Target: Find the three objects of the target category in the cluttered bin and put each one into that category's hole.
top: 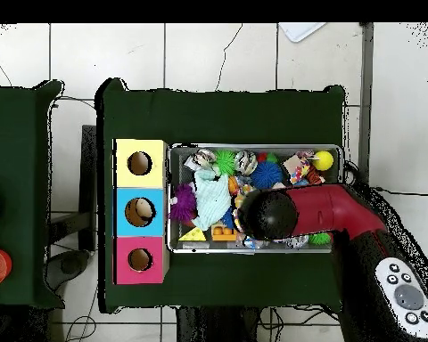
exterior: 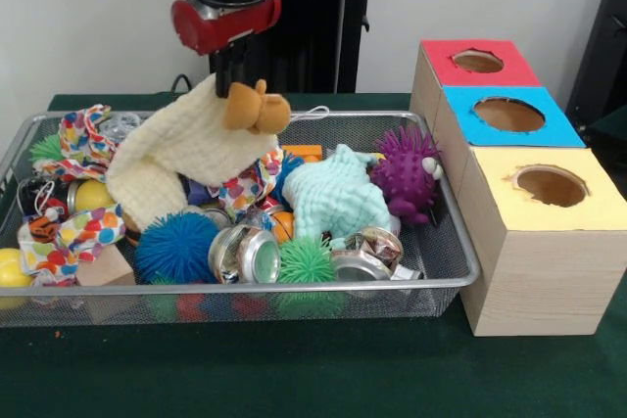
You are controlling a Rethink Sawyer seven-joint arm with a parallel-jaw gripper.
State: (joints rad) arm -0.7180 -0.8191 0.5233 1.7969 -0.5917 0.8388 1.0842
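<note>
Green desk (exterior: 294, 369) fills the foreground, and on it sits one wire bin (exterior: 294, 290), crowded to the rim. Right of the bin stands a row of three wooden boxes, each with one hole; the red-topped hole (exterior: 478, 62) is the farthest from the camera.

One cream cloth (exterior: 176, 163) rises in a peak to the end effector (exterior: 223, 85), which looks closed on the bear (exterior: 257, 108) with the cloth caught alongside. The bear hangs at the bin's back rim, above the clutter.

The bear looks light, soft and squashy. It should give under pressure, not slip, so a pinch across the body would suit better than one on a limb. The trailing cloth is the worry: it is limp and could drag along or block the hole.

Of the three plush animals I count two for certain: the bear, and one small tiger (exterior: 41, 229) at the bin's left end, half buried under a spotted ribbon. The duckling I cannot pick out. I also count one purple hedgehog toy (exterior: 407, 173), two blue spiky balls (exterior: 176, 247) and two shiny tins (exterior: 245, 254).
</note>
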